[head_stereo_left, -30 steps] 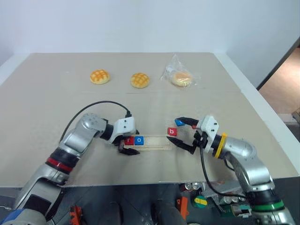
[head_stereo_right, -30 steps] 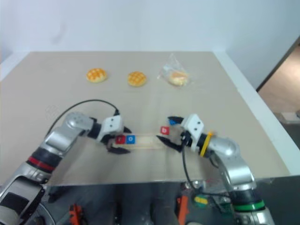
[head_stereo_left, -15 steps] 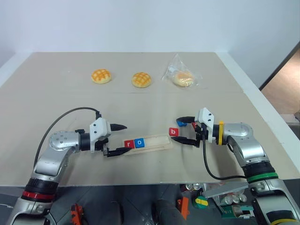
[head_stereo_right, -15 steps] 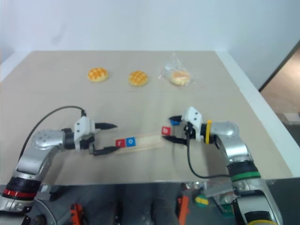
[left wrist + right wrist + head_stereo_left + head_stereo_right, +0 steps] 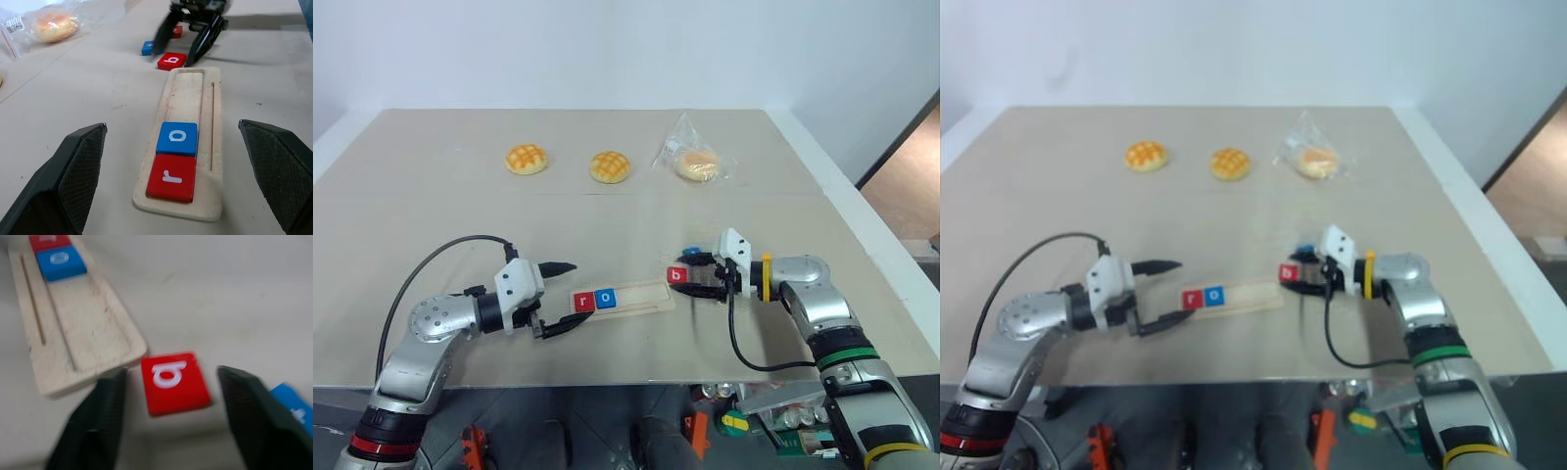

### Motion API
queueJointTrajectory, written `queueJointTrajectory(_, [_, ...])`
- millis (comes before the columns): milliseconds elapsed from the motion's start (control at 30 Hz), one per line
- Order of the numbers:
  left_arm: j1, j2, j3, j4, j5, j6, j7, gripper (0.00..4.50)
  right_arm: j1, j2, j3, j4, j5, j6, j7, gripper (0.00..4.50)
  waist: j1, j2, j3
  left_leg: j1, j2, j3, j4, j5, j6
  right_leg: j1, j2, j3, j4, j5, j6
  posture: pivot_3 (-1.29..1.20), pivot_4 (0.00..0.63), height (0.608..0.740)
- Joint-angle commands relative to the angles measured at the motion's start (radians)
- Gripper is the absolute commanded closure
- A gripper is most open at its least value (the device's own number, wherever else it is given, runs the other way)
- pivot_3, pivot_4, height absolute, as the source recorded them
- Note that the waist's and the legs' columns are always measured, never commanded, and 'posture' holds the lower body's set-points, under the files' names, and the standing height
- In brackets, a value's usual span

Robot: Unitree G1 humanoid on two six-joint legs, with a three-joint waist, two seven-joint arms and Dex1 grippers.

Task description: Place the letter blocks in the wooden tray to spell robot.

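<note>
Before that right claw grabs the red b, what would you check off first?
1. Red b block lies flat between the right claw fingers: ok.
2. Fingers closed on it yet: not ok, gaps on both sides.
3. Wooden tray has a free slot after r and o: ok.
4. Left claw off the tray, open: ok.
5. Blue block beside one finger, out of the way: cannot tell.

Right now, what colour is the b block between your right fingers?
Red, with a white letter: the b block shows best in the right wrist view.
</note>
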Motion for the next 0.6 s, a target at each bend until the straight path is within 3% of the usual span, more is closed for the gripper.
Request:
queueJointTrajectory(33, [-0.006, 0.006, -0.001, -0.046, -0.005, 0.0, 0.026, 0.0, -0.024, -0.005, -0.006, 0.017, -0.016, -0.038, 0.018, 2.69, 0.0, 0.0, 0.0, 0.0, 0.0, 0.0, 0.0, 0.0, 0.0, 0.0, 0.0, 0.0, 0.0, 0.0, 0.0, 0.0, 0.15, 0.74])
queueJointTrajectory(300, [-0.009, -0.005, -0.002, -0.052, -0.011, 0.005, 0.064, 0.0, -0.018, -0.013, -0.032, -0.004, -0.013, -0.048, 0.001, 2.69, 0.0, 0.0, 0.0, 0.0, 0.0, 0.0, 0.0, 0.0, 0.0, 0.001, 0.0, 0.0, 0.0, 0.001, 0.0, 0.0, 0.15, 0.74])
queueJointTrajectory(467, [0.029, -0.009, 0.052, -0.042, -0.013, -0.023, 0.113, 0.0, -0.062, -0.02, -0.061, -0.11, 0.047, 0.033, 0.017, 2.69, 0.0, 0.0, 0.0, 0.0, 0.0, 0.0, 0.0, 0.0, 0.0, 0.0, 0.0, 0.0, 0.0, 0.001, 0.0, 0.0, 0.15, 0.74])
queueJointTrajectory(600, [0.084, -0.021, 0.074, -0.041, -0.013, -0.061, 0.132, 0.0, -0.081, 0.015, -0.003, -0.256, 0.076, 0.121, 0.06, 2.69, -0.004, 0.001, 0.001, 0.001, 0.001, 0.001, -0.001, 0.0, 0.0, 0.0, 0.001, 0.001, 0.0, 0.001, 0.0, 0.0, 0.15, 0.74])
